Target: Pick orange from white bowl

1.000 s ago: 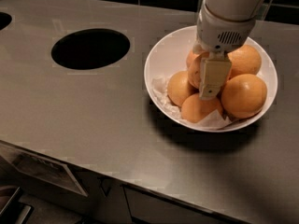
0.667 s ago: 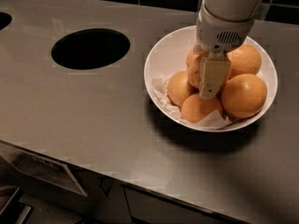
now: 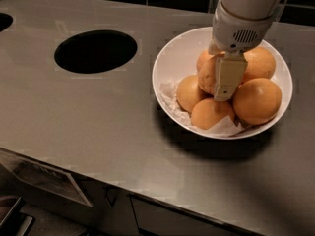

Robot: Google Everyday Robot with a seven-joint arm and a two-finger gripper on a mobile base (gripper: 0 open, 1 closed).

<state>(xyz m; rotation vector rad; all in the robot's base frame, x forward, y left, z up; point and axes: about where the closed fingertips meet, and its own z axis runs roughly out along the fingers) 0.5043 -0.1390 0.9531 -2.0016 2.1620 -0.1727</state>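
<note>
One gripper (image 3: 219, 89) hangs beside the orange (image 3: 205, 75) inside white bowl (image 3: 170, 58)

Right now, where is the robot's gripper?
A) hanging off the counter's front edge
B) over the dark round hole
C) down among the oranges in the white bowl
C: the gripper is down inside the white bowl, among the oranges, far from the hole.

Hand (image 3: 222, 85): low in the bowl, against the middle orange (its cream casing hides part of the fruit).
Orange (image 3: 206, 75): top of the pile, touching the other oranges (image 3: 257, 101).
Bowl (image 3: 162, 63): white, on the right of the counter (image 3: 98, 132), lined with crumpled paper (image 3: 170, 95).
Hole (image 3: 95, 51): dark, round, left of the bowl, apart from it.
</note>
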